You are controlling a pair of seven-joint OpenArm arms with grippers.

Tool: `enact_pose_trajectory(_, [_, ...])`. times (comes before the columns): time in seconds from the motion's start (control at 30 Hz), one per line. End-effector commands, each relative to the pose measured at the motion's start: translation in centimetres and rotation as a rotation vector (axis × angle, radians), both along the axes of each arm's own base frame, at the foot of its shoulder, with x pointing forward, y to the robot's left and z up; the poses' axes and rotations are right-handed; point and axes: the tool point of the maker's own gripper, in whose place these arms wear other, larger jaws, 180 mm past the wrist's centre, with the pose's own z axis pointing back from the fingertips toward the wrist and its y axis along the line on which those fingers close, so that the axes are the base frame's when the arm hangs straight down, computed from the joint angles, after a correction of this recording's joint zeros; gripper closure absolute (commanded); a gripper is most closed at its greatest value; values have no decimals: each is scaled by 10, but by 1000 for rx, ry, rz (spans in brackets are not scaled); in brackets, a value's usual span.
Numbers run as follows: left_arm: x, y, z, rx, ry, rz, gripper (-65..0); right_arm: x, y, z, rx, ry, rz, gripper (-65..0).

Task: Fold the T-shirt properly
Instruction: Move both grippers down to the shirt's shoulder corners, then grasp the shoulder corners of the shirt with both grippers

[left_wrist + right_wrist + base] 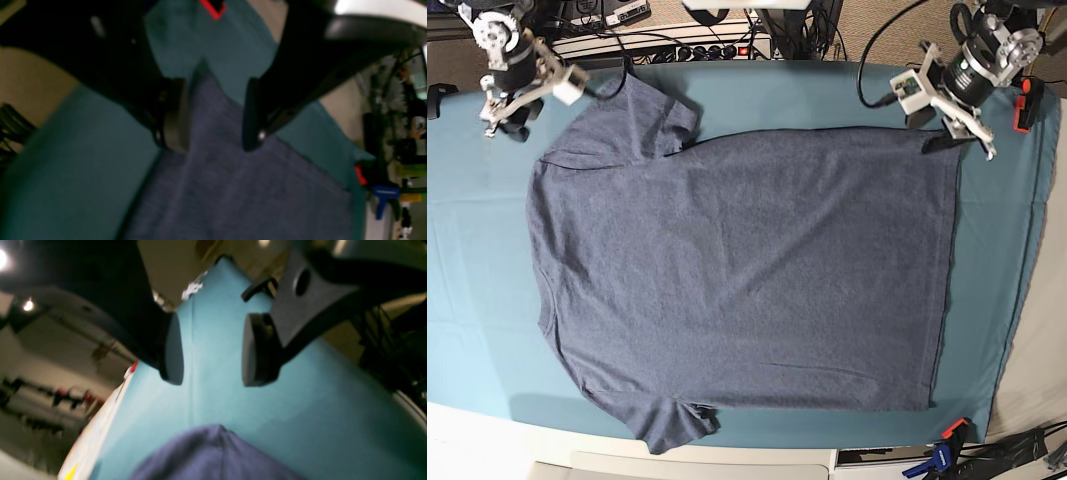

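We see the T-shirt [747,270] spread flat mid-frame on the teal cloth [477,300], long axis left-right. Our left gripper [213,113], spread, straddles its upper-right hem corner. Our right gripper [211,350], also spread and empty, hangs just off the upper-left sleeve.

Robotics lab, cabling [882,40], power strip [697,50], clamps [939,455]

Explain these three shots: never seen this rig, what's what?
It is a two-armed robot at a table. The base view looks straight down: a T-shirt lies spread flat on a teal cloth, with one arm at each far corner. The other two pictures come from cameras on the wrists, looking out between the jaws. The left gripper hangs open over a corner of the shirt, jaws apart on either side of it. The right gripper is open above bare cloth near a sleeve. Nothing is held.
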Motion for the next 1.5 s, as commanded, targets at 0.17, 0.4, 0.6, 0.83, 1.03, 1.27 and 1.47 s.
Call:
enact_pose_trajectory(0.17, [0, -2, 5, -21, -4, 6, -276, 5, -38, -1, -81, -25, -166, -296])
enact_pose_trajectory(0.4, [1, -5, 8, -30, -12, 0, -276, 13, -9, -17, -11, -7, -78, -296])
enact_pose_trajectory(0.6, [1, -2, 7, -20, -7, 11, -276, 17, -1, -49, -25, 42, -73, -296])
enact_pose_trajectory(0.83, [1, -2, 7, -20, -8, 13, -276, -3, 40, -77, -43, 118, 83, -296])
enact_pose_trajectory(1.03, [2, -1, 8, -20, -13, 16, -276, -13, 58, -86, -20, 147, 153, -296])
enact_pose_trajectory(1.27, [2, 1, 7, -13, -11, 25, -276, -12, 66, -87, 11, 148, 185, -296])
enact_pose_trajectory(1.47, [2, 1, 7, -12, -10, 25, -276, -12, 77, -89, 53, 151, 229, -296])
